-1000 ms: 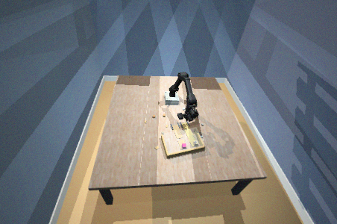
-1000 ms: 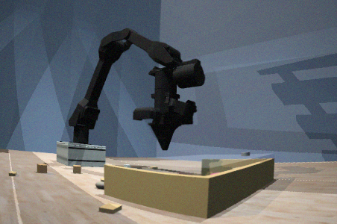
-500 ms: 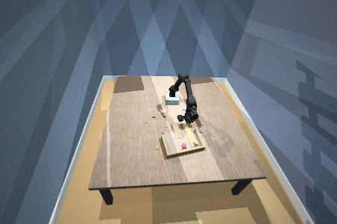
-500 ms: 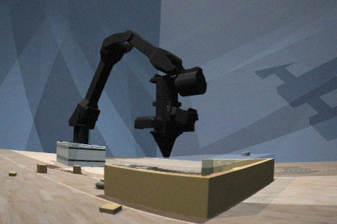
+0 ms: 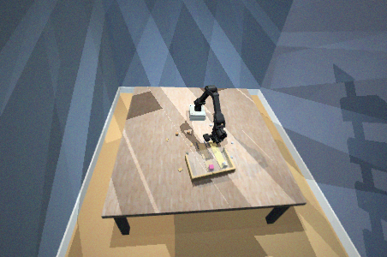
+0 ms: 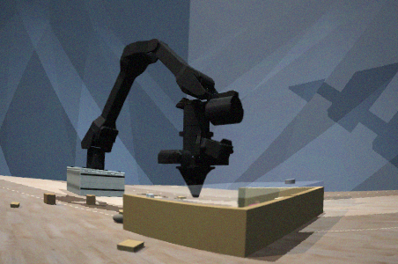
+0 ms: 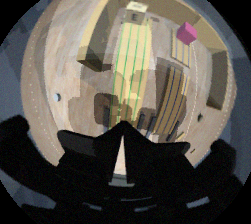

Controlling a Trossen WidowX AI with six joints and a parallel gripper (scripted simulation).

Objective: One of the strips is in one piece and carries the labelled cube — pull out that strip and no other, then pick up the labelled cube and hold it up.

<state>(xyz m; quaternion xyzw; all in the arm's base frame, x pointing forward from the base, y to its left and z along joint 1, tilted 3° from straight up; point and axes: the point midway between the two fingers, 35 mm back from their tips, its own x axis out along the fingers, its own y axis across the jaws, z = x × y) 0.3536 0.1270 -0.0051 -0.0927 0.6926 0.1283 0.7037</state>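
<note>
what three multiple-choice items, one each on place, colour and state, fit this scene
1. Where is the pink cube?
A. inside the walled tray
B. on the arm's base
C. on the floor

2. What colour is the long unbroken strip?
A. red
B. yellow-green
C. black

3. How is the end effector?
A. wide open
B. shut on the cube
C. shut, holding nothing

Answers: 1 A, the top view shows it within the tray walls; 2 B, the wrist view shows it pale yellow-green; 3 C, its fingers meet in a point with nothing between them.
</note>
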